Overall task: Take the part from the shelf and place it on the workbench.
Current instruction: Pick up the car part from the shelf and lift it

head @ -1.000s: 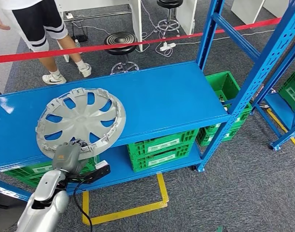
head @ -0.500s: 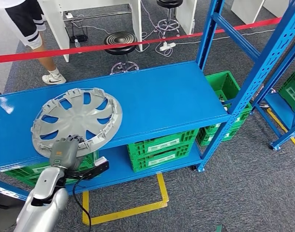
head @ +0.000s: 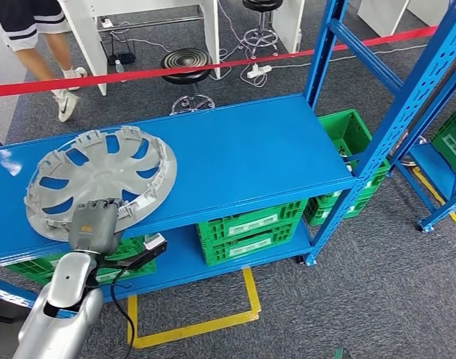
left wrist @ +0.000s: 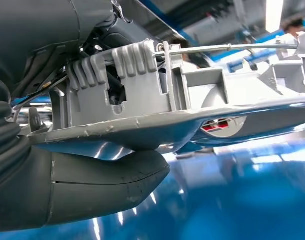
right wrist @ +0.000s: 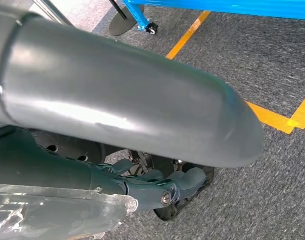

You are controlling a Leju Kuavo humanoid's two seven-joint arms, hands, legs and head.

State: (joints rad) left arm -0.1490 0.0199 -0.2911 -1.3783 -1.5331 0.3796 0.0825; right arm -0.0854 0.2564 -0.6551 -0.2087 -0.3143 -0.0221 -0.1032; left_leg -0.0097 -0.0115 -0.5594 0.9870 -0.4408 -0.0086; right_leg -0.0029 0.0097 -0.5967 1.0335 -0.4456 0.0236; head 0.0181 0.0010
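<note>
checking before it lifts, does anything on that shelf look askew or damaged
The grey hubcap lies tilted, overhanging the front edge of the blue shelf where the left hand grips its rim. The left wrist view shows small scuffs along that rim. Nothing else stands out.

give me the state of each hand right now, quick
Left hand: holding the grey wheel cover by its near rim.
Right hand: empty.

Your head cam high over shelf [head: 243, 157], left wrist cam close under hubcap [left wrist: 219, 115], right wrist floorward.
</note>
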